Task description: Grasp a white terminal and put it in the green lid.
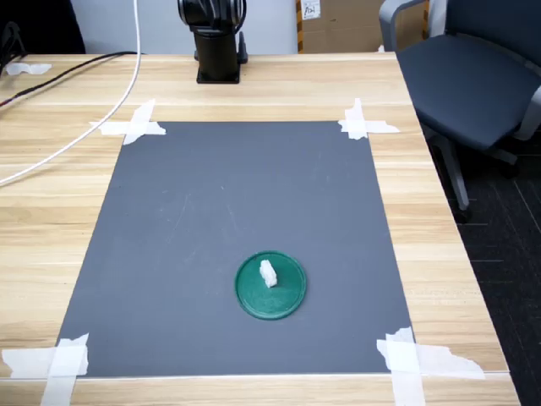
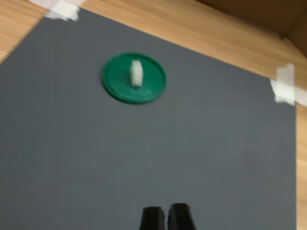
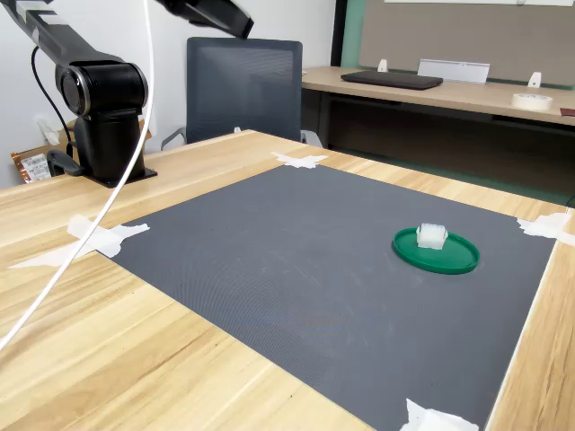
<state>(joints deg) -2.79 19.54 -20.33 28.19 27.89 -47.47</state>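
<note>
The green lid (image 1: 270,286) lies on the grey mat, toward its near edge in the first exterior view. The white terminal (image 1: 268,273) stands inside it, a little off centre. Both also show in the second exterior view, lid (image 3: 437,252) and terminal (image 3: 432,235), and in the wrist view, lid (image 2: 134,78) and terminal (image 2: 136,74). My gripper (image 2: 165,218) shows in the wrist view, as two black fingertips pressed close together with nothing between them. It hangs high above the mat, well away from the lid.
The grey mat (image 1: 211,211) is taped at its corners to a wooden table (image 1: 51,186). The arm's black base (image 1: 218,51) stands at the table's far edge. A white cable (image 1: 76,135) runs across the first exterior view's left. An office chair (image 1: 473,76) stands beside the table.
</note>
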